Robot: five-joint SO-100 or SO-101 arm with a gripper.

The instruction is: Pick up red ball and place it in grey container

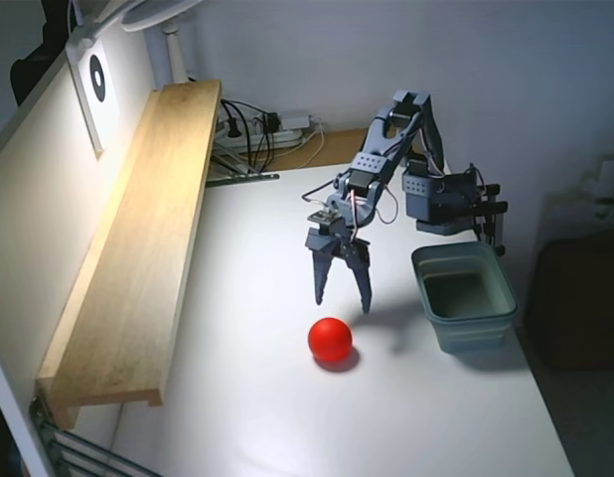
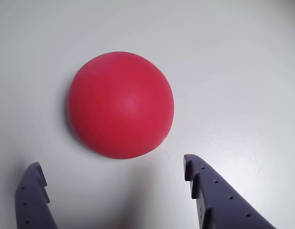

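The red ball (image 1: 330,339) lies on the white table, a smooth bright sphere. In the wrist view the red ball (image 2: 121,105) fills the upper middle. My gripper (image 1: 342,303) hangs open just above and behind the ball, fingertips pointing down, not touching it. In the wrist view the gripper (image 2: 111,169) shows two spread blue-grey fingers at the bottom edge, with the ball just beyond the tips. The grey container (image 1: 465,296) stands empty on the table to the right of the ball and the gripper.
A long wooden shelf (image 1: 138,248) runs along the left side of the table (image 1: 287,427). Cables and a power strip (image 1: 272,129) lie at the back. The arm's base (image 1: 441,199) sits just behind the container, near the table's right edge.
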